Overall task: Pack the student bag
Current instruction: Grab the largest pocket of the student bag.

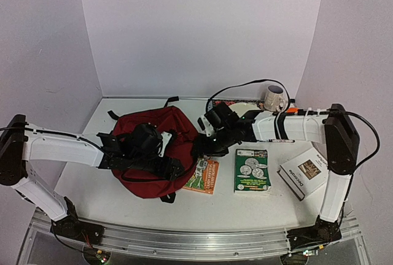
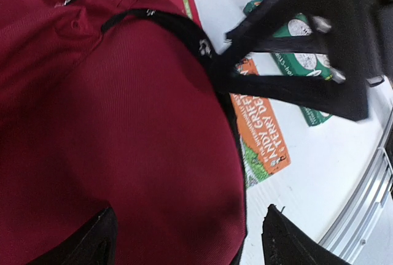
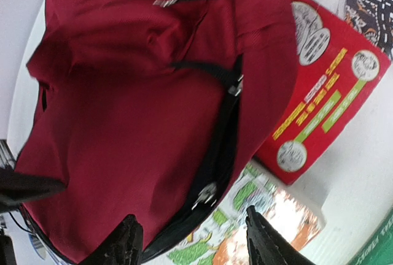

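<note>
The left gripper (image 2: pixel 190 240), at the lower edge of the left wrist view, is released, its fingers spread over the student bag (image 2: pixel 123 124), which lies centre-left in the top view. The right gripper (image 3: pixel 190 240) is likewise unclenched above the black zipper edge (image 3: pixel 215 173). Recommended: pinch 1 lip only, then lift. The right wrist view shows this edge; in the top view the arms cover it.

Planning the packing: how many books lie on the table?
4: orange paperback beside the dark red fabric backpack, green book next, white book far right, red book behind the paperback; more may be hidden.
</note>
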You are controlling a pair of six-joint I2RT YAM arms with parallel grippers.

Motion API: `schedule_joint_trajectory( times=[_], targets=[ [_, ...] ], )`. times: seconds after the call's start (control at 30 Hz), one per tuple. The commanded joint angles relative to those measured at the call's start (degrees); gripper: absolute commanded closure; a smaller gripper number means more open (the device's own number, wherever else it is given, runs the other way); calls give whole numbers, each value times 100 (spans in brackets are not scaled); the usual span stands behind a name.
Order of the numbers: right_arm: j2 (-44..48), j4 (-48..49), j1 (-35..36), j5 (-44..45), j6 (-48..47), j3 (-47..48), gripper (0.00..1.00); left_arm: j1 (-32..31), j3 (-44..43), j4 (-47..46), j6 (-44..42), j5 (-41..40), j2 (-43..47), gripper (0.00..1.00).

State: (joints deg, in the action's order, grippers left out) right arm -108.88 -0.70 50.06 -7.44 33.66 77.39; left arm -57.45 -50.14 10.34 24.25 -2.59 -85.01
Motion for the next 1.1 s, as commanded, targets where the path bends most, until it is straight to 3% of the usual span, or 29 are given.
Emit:
schedule_joint_trajectory(
  times=[0.0,0.43,1.07],
  targets=[
    [130,-1058,395,801,-172,394,42,-21,328,-70,-10,-9,609,12],
    [-597,-1894,703,1567,-346,1416,46,-21,609,46,-121,22,563,8],
    [-706,-2497,712,2169,-322,1309,80,-75,723,39,-31,-221,-94,13]
  ],
)
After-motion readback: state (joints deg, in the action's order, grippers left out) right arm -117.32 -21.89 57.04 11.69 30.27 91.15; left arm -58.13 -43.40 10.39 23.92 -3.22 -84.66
